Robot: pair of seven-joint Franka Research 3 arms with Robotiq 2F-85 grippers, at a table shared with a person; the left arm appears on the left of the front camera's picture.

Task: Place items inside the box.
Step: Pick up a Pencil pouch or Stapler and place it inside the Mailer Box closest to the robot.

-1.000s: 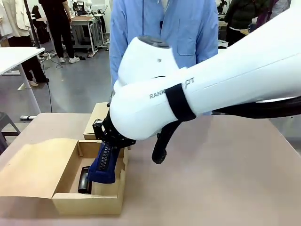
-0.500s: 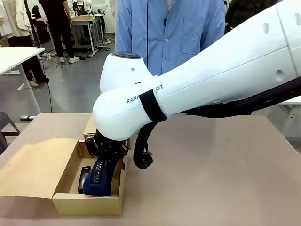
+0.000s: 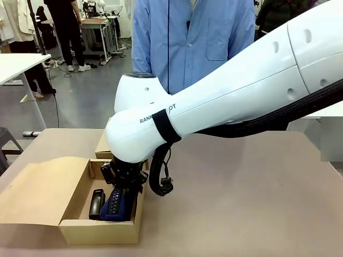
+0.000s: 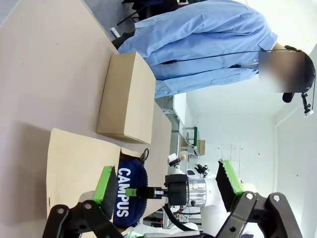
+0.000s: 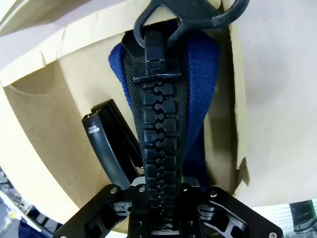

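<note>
Right claw [image 3: 124,183] clenched on navy pouch [image 3: 116,206], long axis near upright, lower end seemingly in box [image 3: 99,232].

A big brown table [image 3: 241,203] sits in front. A small shut cardboard box [image 4: 126,96] rests on it, near the far edge. A person in a blue shirt [image 3: 193,37] stands just behind the table. Farther back are a grey floor [image 3: 86,101], a white table [image 3: 16,63] (off to the left) and someone dressed in black [image 3: 67,24].
</note>
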